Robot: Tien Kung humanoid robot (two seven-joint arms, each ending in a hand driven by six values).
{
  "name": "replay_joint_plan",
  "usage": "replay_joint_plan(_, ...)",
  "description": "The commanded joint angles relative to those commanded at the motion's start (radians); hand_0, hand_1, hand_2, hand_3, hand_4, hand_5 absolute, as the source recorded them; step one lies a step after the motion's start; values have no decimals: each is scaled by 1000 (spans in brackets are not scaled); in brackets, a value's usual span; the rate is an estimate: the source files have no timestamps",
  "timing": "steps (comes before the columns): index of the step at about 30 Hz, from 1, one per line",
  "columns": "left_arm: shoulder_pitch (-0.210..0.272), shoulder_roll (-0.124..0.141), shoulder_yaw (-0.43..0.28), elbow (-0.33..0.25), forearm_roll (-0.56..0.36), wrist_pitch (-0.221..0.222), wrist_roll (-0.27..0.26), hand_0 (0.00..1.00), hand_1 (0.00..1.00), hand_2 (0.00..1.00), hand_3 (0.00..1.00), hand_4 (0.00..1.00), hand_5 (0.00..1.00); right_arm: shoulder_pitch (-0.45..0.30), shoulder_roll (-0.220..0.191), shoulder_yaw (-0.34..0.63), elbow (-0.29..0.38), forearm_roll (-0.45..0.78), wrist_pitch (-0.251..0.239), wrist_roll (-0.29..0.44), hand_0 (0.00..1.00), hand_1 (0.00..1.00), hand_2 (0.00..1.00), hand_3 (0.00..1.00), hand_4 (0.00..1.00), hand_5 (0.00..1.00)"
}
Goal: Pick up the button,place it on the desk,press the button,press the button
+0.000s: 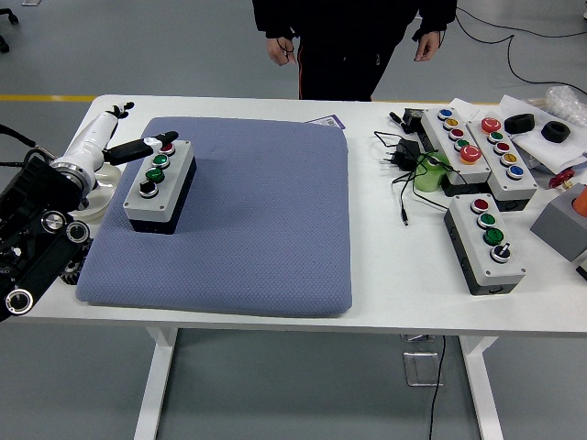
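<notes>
1. The left arm [41, 215] comes in from the left side, next to the blue mat [257, 220].
2. The left hand [117, 147] is white with black fingers [147, 143]. It sits at the mat's far left corner. The fingers stretch out toward the button box [160, 186] and reach its far end. They are not wrapped around it, so the hand holds nothing.
3. The button box is grey with a black bottom. It lies flat on the left part of the mat. It has a red, two green and a black button on top.
4. The mat lies on the white worktop [394, 275].
5. Right of the mat are a black plug with a cord [404, 160] and three more button boxes [484, 240].
6. A person [353, 41] in dark clothes stands behind the worktop, beyond the mat, with hands hanging down.
</notes>
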Motion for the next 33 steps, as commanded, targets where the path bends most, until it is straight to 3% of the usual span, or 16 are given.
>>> replay_joint_plan(3,-5,-10,13,10,85,-5,29,998,998,998,998,998,728,0,0,1,0,-3,0,0,747,702,714,582,181,133)
replay_joint_plan(8,-15,-51,51,61,273,-34,107,998,998,998,998,998,745,1,-1,3,0,-6,1,0,748,702,714,582,181,134)
replay_joint_plan(21,-50,-136,79,195,211,-52,148,998,998,998,998,998,750,1,-2,3,0,-6,1,0,749,702,713,582,181,134)
replay_joint_plan(27,-80,-171,85,263,244,-52,158,998,998,998,998,998,758,2,-3,1,0,-7,2,1,749,702,713,582,181,134)
replay_joint_plan(29,-85,-177,86,271,257,-56,158,952,998,998,998,998,743,2,-3,1,0,-7,2,1,749,702,713,582,181,134)
replay_joint_plan(33,-100,-193,92,291,272,-78,158,952,998,998,998,998,743,2,-4,3,0,-8,2,1,749,702,713,582,181,134)
